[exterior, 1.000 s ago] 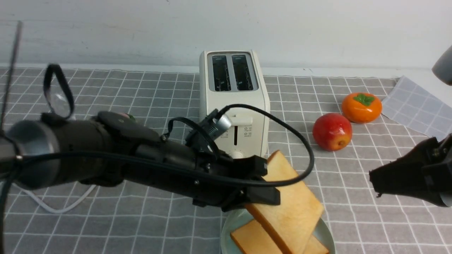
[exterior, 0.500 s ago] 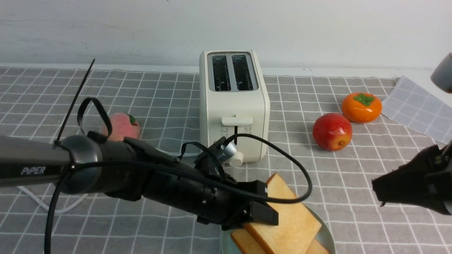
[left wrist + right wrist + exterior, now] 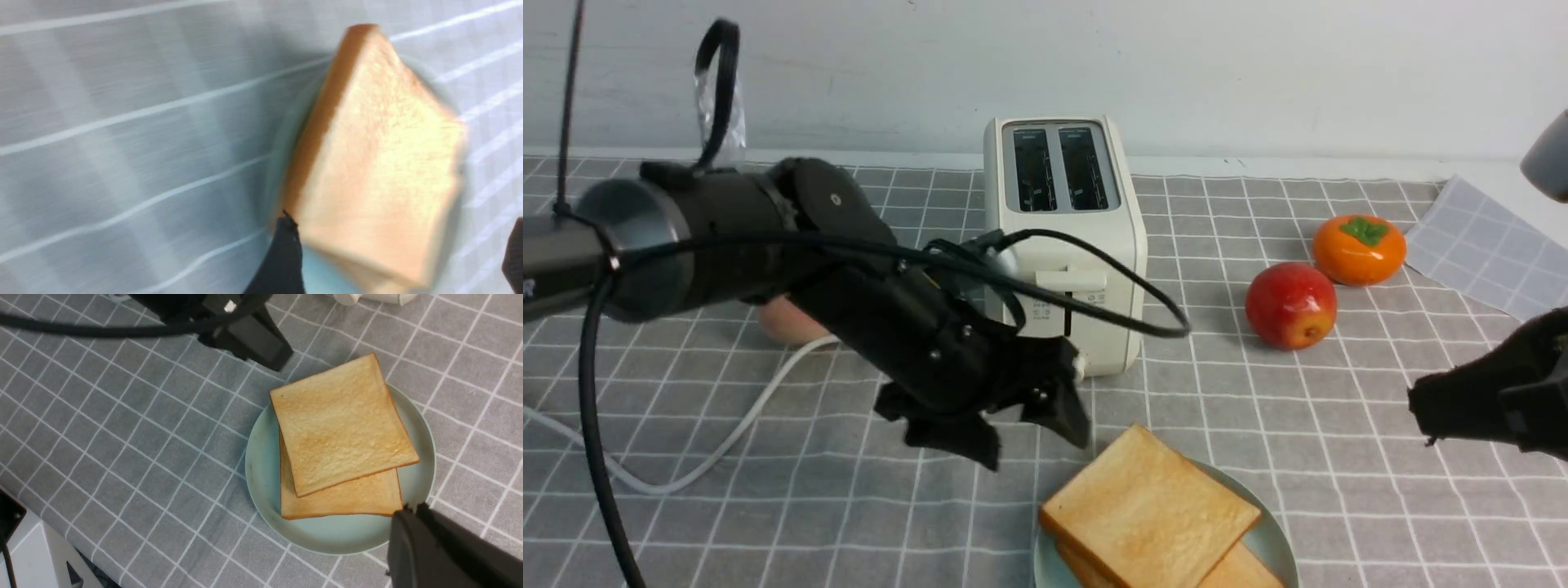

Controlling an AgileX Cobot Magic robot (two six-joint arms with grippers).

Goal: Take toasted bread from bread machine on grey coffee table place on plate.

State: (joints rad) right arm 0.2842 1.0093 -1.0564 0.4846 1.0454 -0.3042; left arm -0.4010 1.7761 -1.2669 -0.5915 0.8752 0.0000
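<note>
Bright, even light, soft shadows; motion blur smears the toasted bread (image 3: pixel 380 163) in the left wrist view.

Grey coffee table (image 3: pixel 1339 457): bread machine (image 3: pixel 1066 245), plate (image 3: pixel 1270 543), fruit (image 3: pixel 1290 304)

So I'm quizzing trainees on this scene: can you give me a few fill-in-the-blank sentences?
The plate holds ___ slices of toasted bread, stacked.
Both slots of the bread machine are ___.
The left gripper has its jaws ___.
The red apple sits on the bread machine's ___ side.
Missing words: two; empty; open; right.
</note>
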